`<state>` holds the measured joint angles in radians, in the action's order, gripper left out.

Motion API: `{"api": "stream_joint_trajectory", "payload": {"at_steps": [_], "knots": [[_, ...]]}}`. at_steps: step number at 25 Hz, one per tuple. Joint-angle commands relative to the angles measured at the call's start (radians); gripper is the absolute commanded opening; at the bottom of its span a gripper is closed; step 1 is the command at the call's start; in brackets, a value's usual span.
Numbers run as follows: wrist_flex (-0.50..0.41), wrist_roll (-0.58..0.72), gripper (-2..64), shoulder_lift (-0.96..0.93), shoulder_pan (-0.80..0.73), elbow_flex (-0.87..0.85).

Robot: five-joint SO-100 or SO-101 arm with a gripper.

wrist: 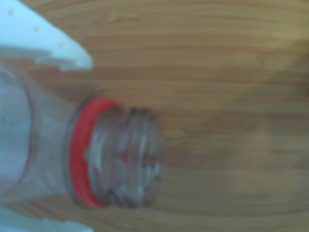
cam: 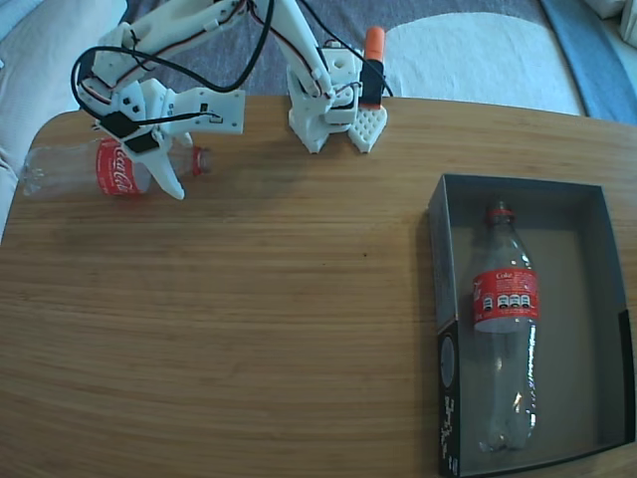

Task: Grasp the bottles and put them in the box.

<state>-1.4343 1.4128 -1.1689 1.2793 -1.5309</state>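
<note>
One clear bottle (cam: 114, 167) with a red Coca-Cola label lies on its side at the table's far left in the fixed view, neck pointing right. My white gripper (cam: 174, 169) straddles it near the shoulder. The wrist view shows this bottle's (wrist: 125, 159) threaded mouth and red neck ring, blurred, with no cap on it. There the gripper (wrist: 79, 145) has one white finger above and one below, both clear of the bottle's sides. A second bottle (cam: 505, 299) with a red cap lies lengthwise inside the box (cam: 518, 182) at the right, cap toward the back.
The arm's white base (cam: 333, 110) with an orange part (cam: 373, 45) stands at the back edge of the wooden table (cam: 299, 319). The bottle at the gripper lies close to the table's rounded left corner. Pale fabric and a rug lie beyond the table.
</note>
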Motion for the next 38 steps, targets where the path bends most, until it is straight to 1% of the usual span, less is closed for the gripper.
{"api": "stream_joint_trajectory", "payload": {"at_steps": [1, 15, 16, 20, 27, 38], "knots": [[0.003, -0.002, 40.9, -0.011, -0.003, 0.041], [0.003, -0.002, 40.6, -0.011, -0.005, 0.029], [0.003, -0.002, 39.2, -0.011, -0.005, 0.029], [0.003, -0.002, 30.3, -0.011, -0.005, 0.032], [0.003, 0.002, 19.7, -0.011, -0.005, 0.031], [0.003, 0.009, 7.6, -0.012, -0.015, 0.044]]}}
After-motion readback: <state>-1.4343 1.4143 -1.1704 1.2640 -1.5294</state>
